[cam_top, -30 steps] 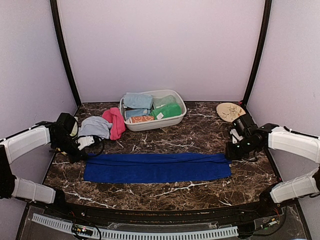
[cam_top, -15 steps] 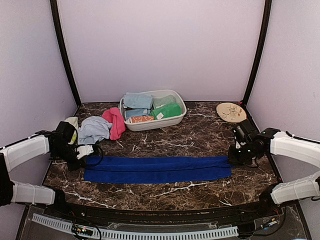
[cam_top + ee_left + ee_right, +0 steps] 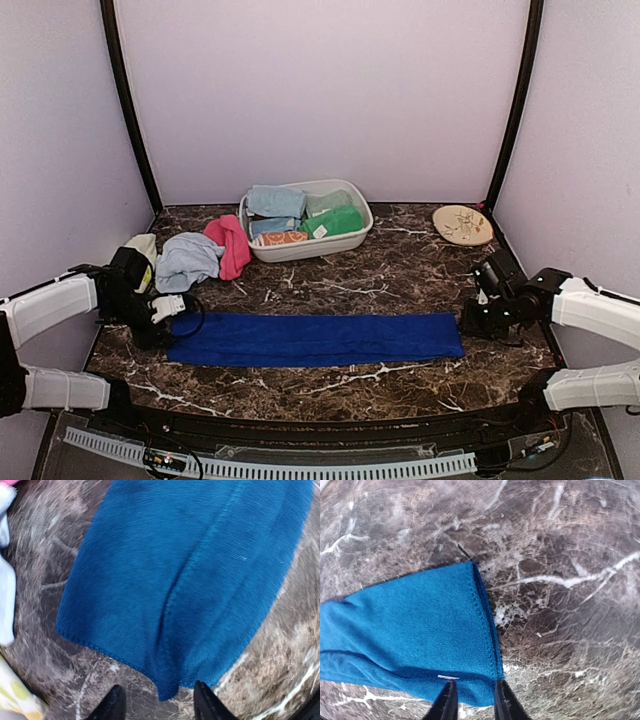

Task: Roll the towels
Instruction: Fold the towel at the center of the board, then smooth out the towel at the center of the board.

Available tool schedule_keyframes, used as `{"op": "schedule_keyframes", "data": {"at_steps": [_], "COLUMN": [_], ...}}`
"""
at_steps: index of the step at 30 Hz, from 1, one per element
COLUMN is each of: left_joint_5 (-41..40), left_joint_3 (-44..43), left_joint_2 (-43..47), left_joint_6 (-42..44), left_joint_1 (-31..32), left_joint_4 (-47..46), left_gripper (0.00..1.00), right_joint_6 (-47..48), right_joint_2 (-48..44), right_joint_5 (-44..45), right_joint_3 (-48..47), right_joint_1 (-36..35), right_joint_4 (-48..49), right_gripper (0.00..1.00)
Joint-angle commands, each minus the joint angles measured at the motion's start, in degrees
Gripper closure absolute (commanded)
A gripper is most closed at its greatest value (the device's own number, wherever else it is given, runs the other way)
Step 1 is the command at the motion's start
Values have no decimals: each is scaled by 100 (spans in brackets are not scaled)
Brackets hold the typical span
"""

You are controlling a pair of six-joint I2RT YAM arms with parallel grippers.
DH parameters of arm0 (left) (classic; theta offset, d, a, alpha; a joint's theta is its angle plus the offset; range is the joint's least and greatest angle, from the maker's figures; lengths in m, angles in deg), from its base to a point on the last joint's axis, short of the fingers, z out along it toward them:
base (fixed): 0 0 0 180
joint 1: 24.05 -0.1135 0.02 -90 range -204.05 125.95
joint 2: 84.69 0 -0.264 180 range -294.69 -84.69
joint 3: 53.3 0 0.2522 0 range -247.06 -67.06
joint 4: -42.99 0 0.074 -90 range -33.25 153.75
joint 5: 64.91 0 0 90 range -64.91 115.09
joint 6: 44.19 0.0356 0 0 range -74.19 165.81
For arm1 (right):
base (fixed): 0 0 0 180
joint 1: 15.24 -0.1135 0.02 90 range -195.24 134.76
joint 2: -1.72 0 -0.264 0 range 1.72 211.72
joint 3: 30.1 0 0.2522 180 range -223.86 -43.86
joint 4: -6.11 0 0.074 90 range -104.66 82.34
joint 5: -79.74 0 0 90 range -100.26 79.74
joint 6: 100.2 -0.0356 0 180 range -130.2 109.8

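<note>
The long royal blue towel (image 3: 315, 339) lies flat across the table, folded lengthwise into a narrow strip. My left gripper (image 3: 166, 308) sits at its left end, open. In the left wrist view the towel's corner (image 3: 170, 680) lies just ahead of the gripper (image 3: 159, 706), between the spread fingers and free of them. My right gripper (image 3: 472, 320) is at the towel's right end. Its fingers (image 3: 448, 704) stand parted over the end hem (image 3: 487, 630), the gripper (image 3: 474, 702) open with the cloth lying flat between them.
A pale blue towel (image 3: 188, 258) and a pink towel (image 3: 230, 245) lie heaped at back left, a yellowish cloth (image 3: 143, 246) beside them. The white tub (image 3: 345, 243) behind holds green (image 3: 335, 222) and other folded towels. A tan plate (image 3: 462, 224) sits back right.
Both grippers came down toward the near side with the towel's ends, laid it flat in a narrower strip, and opened, letting go of it.
</note>
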Motion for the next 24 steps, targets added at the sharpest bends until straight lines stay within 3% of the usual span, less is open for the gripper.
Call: {"op": "schedule_keyframes", "data": {"at_steps": [1,3,8,11,16,21,24], "left_joint_5": [332,499,993,1161,1046,812,649], "left_joint_3": [-347,-560,-1205,-1224,-1117,-765,-418], "left_joint_2": [306,424,365,-37,-925,-1310,-1299], "left_joint_6": [-18,-2,-20,-238,-797,-780,-650], "left_joint_1": [-39,-39,-39,-38,-35,16,14], "left_joint_4": [660,890,1284,847,-377,-874,-956], "left_gripper": [41,37,37,42,61,62,60], "right_joint_6": [-96,-24,172,226,164,72,44], "right_joint_2": [-439,-592,-384,151,1198,1635,1737], "right_joint_5": [78,117,223,19,-634,-800,-763], "right_joint_3": [-208,-383,-740,-699,-549,-207,10], "right_joint_1": [-31,-31,-7,-5,-10,-30,-30], "right_joint_4": [-207,-300,-85,483,1445,1905,1973], "right_gripper": [66,64,64,66,75,77,73]}}
